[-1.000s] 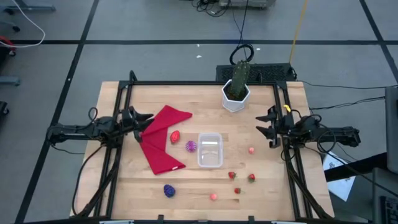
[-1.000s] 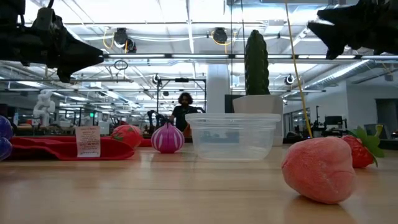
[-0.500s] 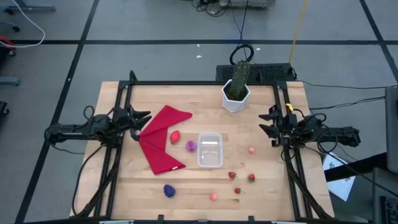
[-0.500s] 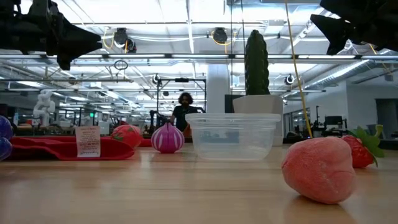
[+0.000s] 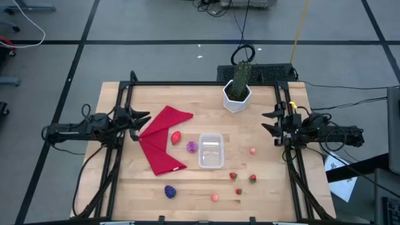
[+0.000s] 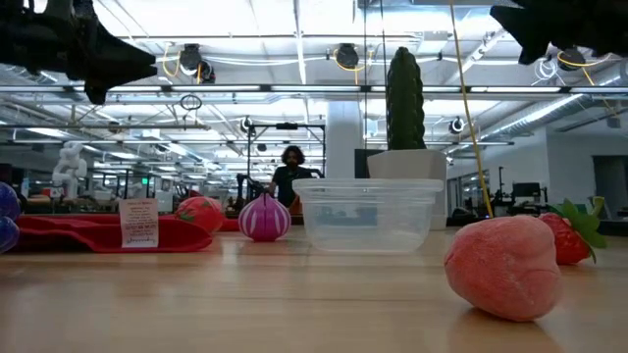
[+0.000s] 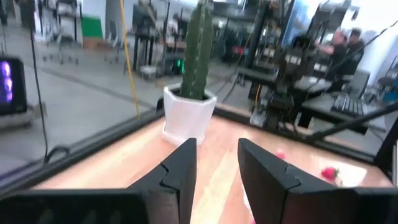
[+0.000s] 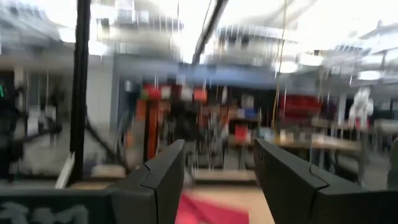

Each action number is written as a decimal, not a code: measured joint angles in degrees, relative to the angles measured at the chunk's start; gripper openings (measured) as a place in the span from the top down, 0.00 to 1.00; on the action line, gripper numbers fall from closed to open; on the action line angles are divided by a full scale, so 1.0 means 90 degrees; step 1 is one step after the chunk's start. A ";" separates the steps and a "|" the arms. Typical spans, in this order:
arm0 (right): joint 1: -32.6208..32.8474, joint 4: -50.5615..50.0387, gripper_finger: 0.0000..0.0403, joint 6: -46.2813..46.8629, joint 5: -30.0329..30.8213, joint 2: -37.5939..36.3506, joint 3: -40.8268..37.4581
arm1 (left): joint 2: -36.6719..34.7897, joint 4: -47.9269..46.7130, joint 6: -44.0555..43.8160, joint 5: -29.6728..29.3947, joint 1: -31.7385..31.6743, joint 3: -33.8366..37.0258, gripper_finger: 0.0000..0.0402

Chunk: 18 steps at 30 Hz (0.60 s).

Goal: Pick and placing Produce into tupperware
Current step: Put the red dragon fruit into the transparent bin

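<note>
The left end effector (image 5: 141, 116) hovered partly open at the desk (image 5: 262, 187) edge, parked clear. Produce (image 5: 191, 146) lay scattered around the empty tupperware (image 5: 210, 150) mid-desk, none loaded. The right end effector (image 5: 269, 122) hovered partly spread, holding nothing, ready to approach.

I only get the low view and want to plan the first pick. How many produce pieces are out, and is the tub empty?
Observer: The tub holds nothing; all eight pieces lie on the table.
Operator: Which ones are nearest the tub?
Observer: The purple onion lies just left of it, apart from the wall; a red piece rests next to the cloth beside that.
Operator: Where are the grippers?
Observer: The left gripper hangs over the table's left edge, the right gripper over the right edge, both empty.
</note>
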<state>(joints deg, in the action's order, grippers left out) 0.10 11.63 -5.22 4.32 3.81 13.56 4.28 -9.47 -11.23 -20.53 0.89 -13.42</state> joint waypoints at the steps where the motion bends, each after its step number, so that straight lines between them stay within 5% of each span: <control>1: 0.0000 -0.0407 0.54 -0.0009 -0.0002 0.0133 0.0222 | 0.0124 -0.0295 -0.0091 0.0000 0.0000 -0.0219 0.70; 11: 0.0000 -0.3238 0.54 0.0302 -0.0005 0.1805 0.2285 | 0.2298 -0.2150 -0.0923 0.0056 0.0000 -0.2190 0.70; 18: 0.0000 -0.5035 0.54 0.1401 -0.0007 0.2507 0.3124 | 0.3802 -0.2902 -0.2486 0.0513 0.0005 -0.2867 0.70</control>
<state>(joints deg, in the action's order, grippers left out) 0.10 -33.68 7.39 4.25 26.37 41.67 38.50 -35.58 -33.60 -15.91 0.93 -39.22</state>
